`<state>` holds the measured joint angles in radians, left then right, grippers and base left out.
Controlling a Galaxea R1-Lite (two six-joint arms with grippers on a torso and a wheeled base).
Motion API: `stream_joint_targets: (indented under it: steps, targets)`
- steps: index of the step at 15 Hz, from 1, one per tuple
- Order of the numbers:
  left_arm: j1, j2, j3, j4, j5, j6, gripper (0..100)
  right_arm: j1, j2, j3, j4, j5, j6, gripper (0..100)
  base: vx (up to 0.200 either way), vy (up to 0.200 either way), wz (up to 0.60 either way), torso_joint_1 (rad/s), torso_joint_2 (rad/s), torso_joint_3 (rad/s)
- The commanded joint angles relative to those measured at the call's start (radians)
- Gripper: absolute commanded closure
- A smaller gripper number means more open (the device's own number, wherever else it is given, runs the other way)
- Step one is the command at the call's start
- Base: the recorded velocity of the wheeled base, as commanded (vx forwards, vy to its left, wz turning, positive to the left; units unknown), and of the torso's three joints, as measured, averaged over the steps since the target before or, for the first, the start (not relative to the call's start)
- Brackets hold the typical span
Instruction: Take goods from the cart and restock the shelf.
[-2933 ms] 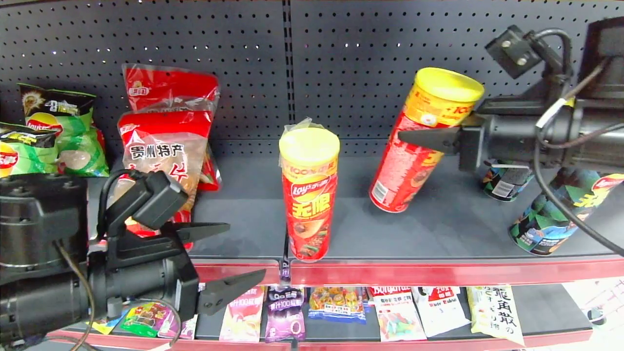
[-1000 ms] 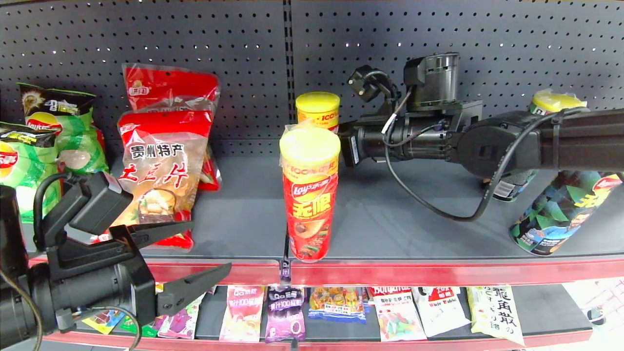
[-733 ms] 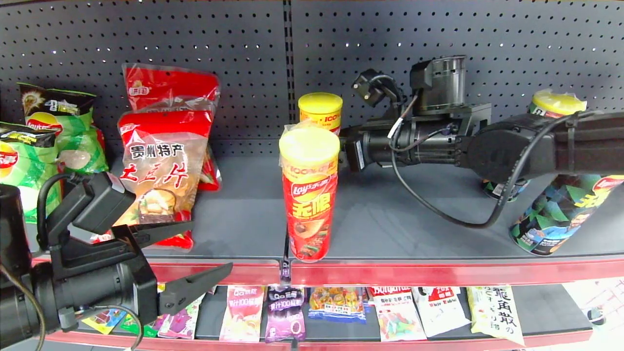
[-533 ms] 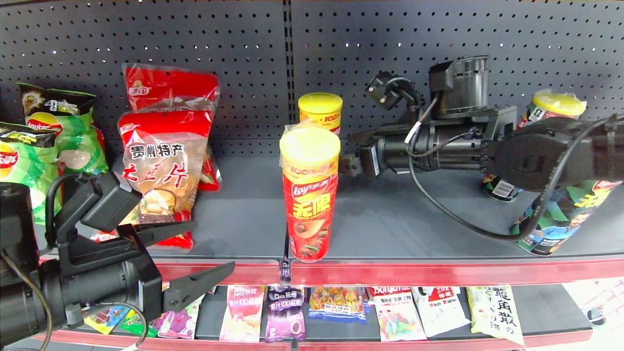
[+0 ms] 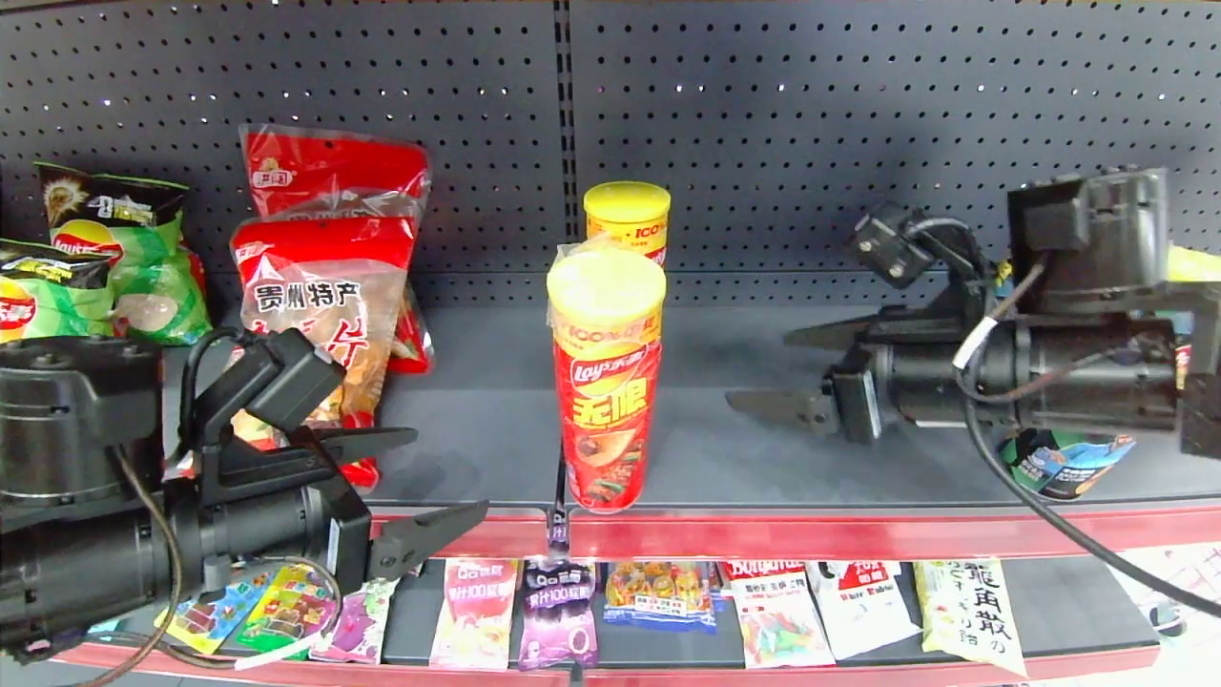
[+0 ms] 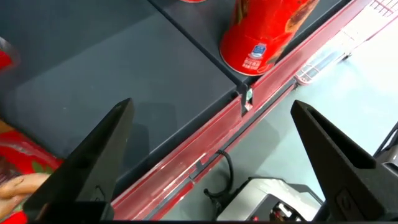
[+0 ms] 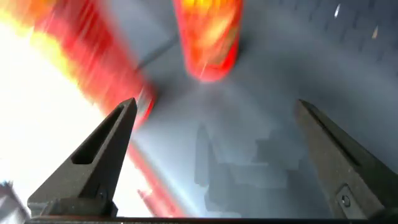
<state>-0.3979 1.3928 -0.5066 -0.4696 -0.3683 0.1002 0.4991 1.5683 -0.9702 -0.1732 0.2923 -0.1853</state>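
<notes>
A red chips can with a yellow lid [image 5: 606, 382] stands upright at the front edge of the grey shelf [image 5: 744, 458]. A second like can [image 5: 627, 218] stands right behind it, mostly hidden. My right gripper [image 5: 760, 370] hangs open and empty over the shelf, to the right of both cans and apart from them. In the right wrist view a blurred red can [image 7: 208, 37] lies ahead of the open right gripper [image 7: 216, 104]. My left gripper [image 5: 448, 474] is open and empty at the shelf's front left. In the left wrist view the front can [image 6: 267, 31] is beyond the left gripper [image 6: 211, 104].
Red snack bags [image 5: 324, 296] and green chip bags [image 5: 114, 258] lean against the pegboard at the left. Dark patterned cans [image 5: 1064, 458] stand at the right behind my right arm. Small candy packets [image 5: 668, 596] lie on the lower shelf. The red shelf lip [image 6: 249, 118] runs along the front.
The right gripper brought a tilted can to the spot behind the front can, set it upright, let go, and drew back to the right. The left arm shifted slightly.
</notes>
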Motion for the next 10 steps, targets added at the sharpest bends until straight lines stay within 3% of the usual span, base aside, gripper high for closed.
stream_joint_targets:
  steps: [1,4,10]
  targets:
    - [-0.021,0.066,-0.013,0.000,0.000,0.012,0,0.004,-0.232,0.211,0.000,0.001,0.000,0,0.000,0.000,0.00,0.000,0.00,0.000]
    - [-0.030,0.158,-0.052,-0.001,0.002,0.053,0,0.009,-0.432,0.392,0.001,0.001,0.001,0,0.000,0.000,0.00,0.000,0.00,0.000]
    - [-0.056,0.310,-0.194,-0.001,0.035,0.055,0,-0.002,-0.551,0.470,0.008,-0.032,0.067,0,0.000,0.000,0.00,0.000,0.00,0.000]
